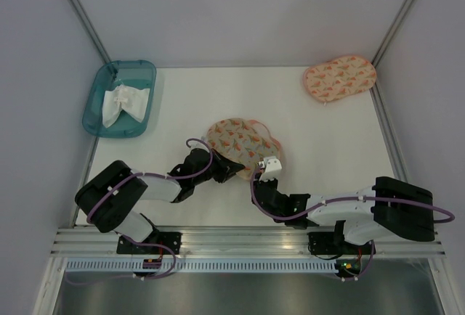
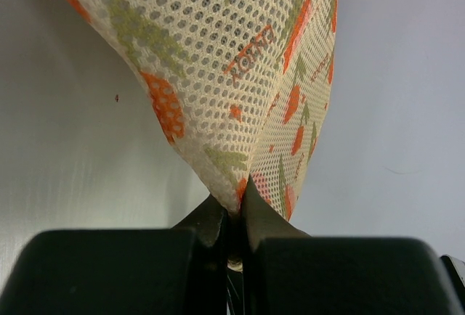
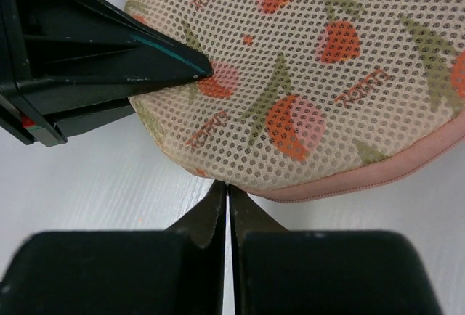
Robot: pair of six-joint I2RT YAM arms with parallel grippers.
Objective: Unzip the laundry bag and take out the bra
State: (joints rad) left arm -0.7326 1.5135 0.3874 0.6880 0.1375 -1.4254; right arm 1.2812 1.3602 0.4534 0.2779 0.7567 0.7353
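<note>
The laundry bag (image 1: 240, 141) is a peach mesh pouch with orange-red print, lying mid-table. My left gripper (image 1: 234, 170) is shut on a pinch of its mesh at the near edge; in the left wrist view the fabric (image 2: 240, 75) rises taut from the gripper (image 2: 238, 200). My right gripper (image 1: 260, 173) is shut at the bag's near-right rim. In the right wrist view its tips (image 3: 227, 189) meet right under the pink zipper edge (image 3: 378, 177), and what they pinch is hidden by the bulge. The left gripper's fingers (image 3: 109, 61) press on the bag there. The bra is hidden.
A second peach printed pouch (image 1: 339, 79) lies at the back right corner. A teal tray (image 1: 98, 97) at the back left holds a white cloth (image 1: 123, 102). Grey walls enclose the table on three sides.
</note>
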